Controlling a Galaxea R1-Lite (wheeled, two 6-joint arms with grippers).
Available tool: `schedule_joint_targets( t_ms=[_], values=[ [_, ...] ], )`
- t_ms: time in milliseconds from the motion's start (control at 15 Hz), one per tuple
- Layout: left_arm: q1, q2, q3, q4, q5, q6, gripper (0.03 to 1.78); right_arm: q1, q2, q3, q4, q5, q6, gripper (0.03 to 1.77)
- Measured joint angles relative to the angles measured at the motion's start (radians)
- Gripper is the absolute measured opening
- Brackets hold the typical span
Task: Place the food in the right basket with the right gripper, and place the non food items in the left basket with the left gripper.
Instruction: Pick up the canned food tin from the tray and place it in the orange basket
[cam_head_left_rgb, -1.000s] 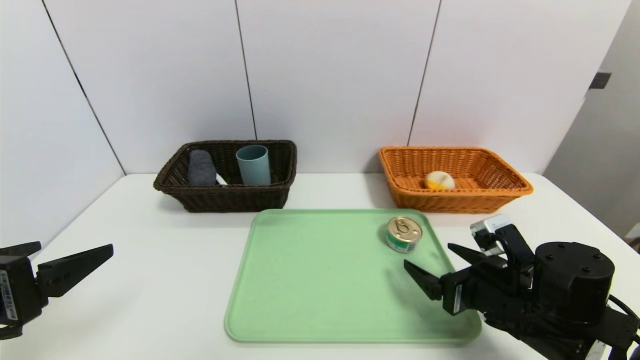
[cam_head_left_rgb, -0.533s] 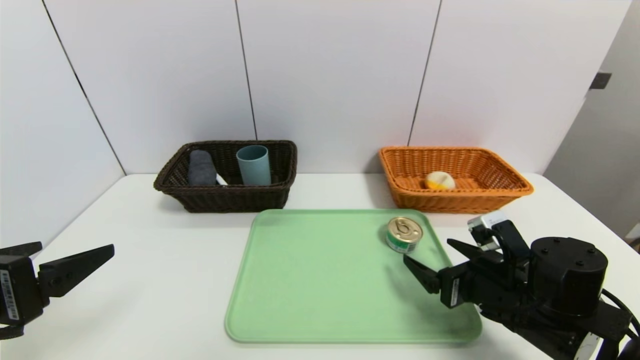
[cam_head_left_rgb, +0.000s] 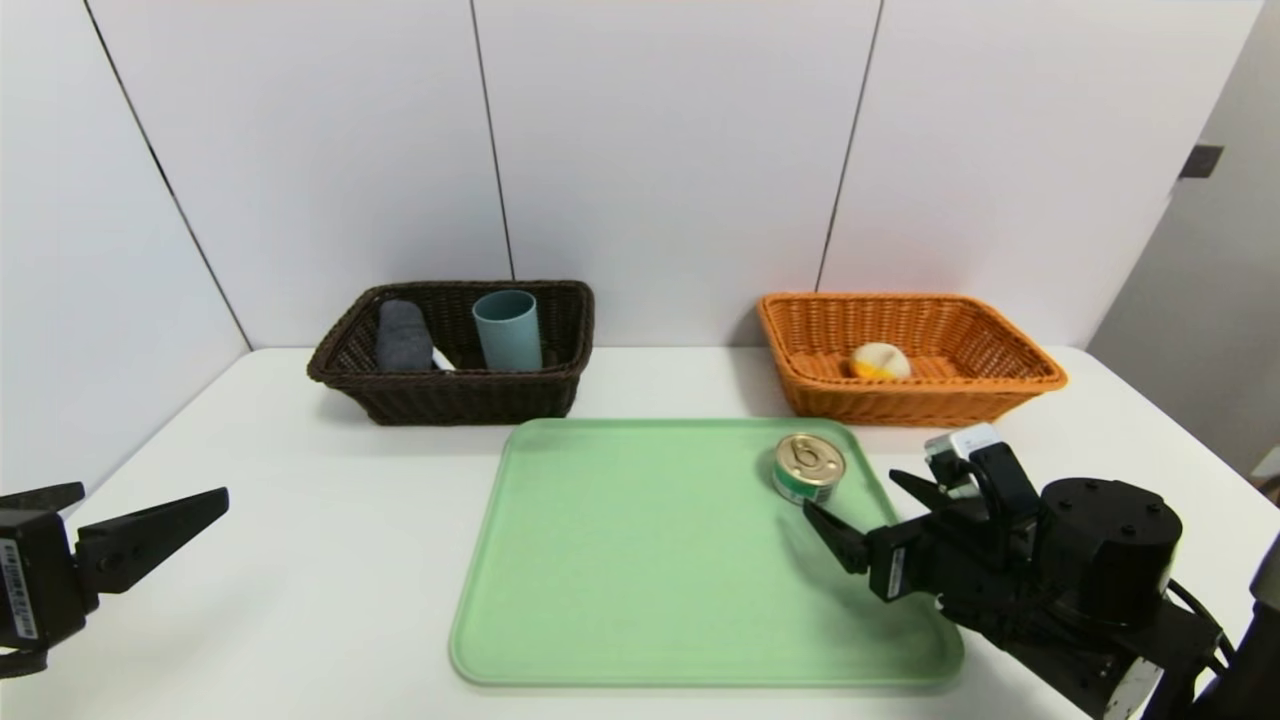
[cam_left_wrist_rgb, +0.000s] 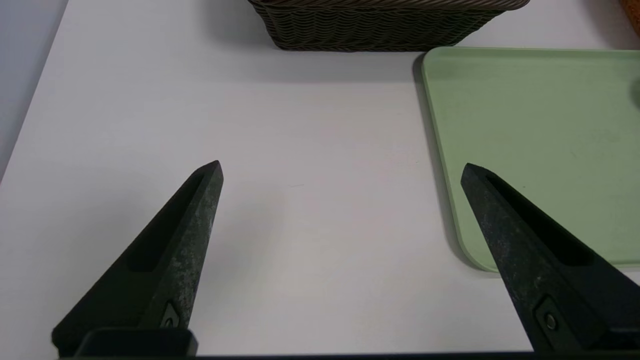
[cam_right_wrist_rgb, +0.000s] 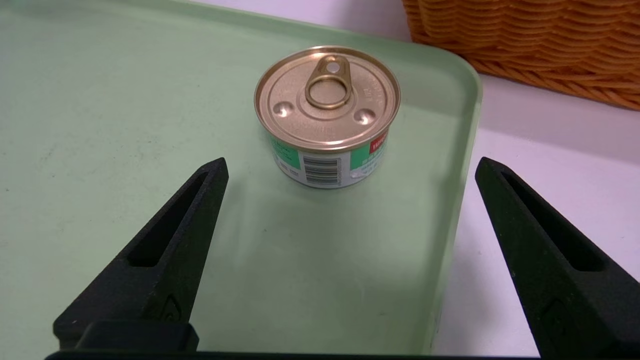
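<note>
right gripper (cam_head_left_rgb: 860, 508), lower right of the head view, wide open and empty, near small round gold-lidded tin can (cam_head_left_rgb: 808, 467) on green plastic tray (cam_head_left_rgb: 640, 560).

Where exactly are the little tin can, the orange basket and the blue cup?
tin can (cam_right_wrist_rgb: 327, 95): right wrist view, on its gold pull-tab lid.
orange basket (cam_head_left_rgb: 905, 405): head view, on its woven front wall.
blue cup (cam_head_left_rgb: 508, 335): head view, on its side, standing in the dark basket.

Small gold-lidded can (cam_head_left_rgb: 808, 467) stands upright on green tray's (cam_head_left_rgb: 640, 560) far-right corner.
</note>
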Motion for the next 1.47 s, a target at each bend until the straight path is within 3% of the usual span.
schedule_joint_targets(
  t_ms=[1467],
  values=[
    [0.0,0.009,-0.006,0.0,0.002,0.008,1.69,0.009,0.12,-0.127,0.0,0.006,-0.021,1.71]
  ],
)
